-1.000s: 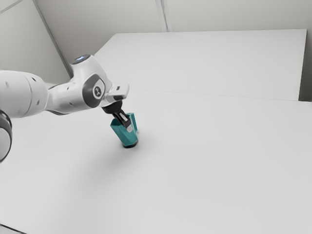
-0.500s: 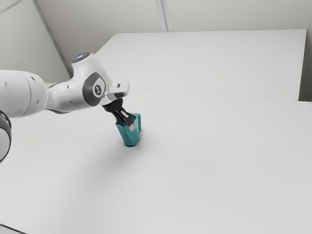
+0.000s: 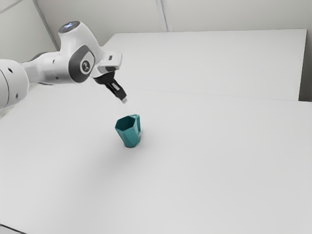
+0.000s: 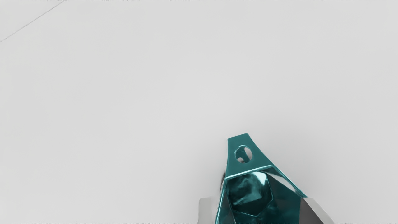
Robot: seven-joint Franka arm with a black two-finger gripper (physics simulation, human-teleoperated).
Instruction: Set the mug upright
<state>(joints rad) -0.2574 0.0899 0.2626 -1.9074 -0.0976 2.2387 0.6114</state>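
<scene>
The teal faceted mug [image 3: 129, 131] stands upright on the white table, its mouth facing up and its handle toward the exterior view's right. Above the mug, with a gap between them, is the black gripper [image 3: 124, 101]. In the wrist view the gripper [image 4: 261, 207] is open, its fingertips wide apart. Between and beyond those tips I look down into the mug [image 4: 248, 193], seeing its inner floor and the handle with an oval hole.
The white table [image 3: 209, 156] spreads around the mug, with a thin seam across it. Pale walls [image 3: 97, 19] rise beyond its far edge.
The gripper has let go of the mug and risen away toward the exterior view's upper left. The mug, tilted a second ago, has tipped to upright.
</scene>
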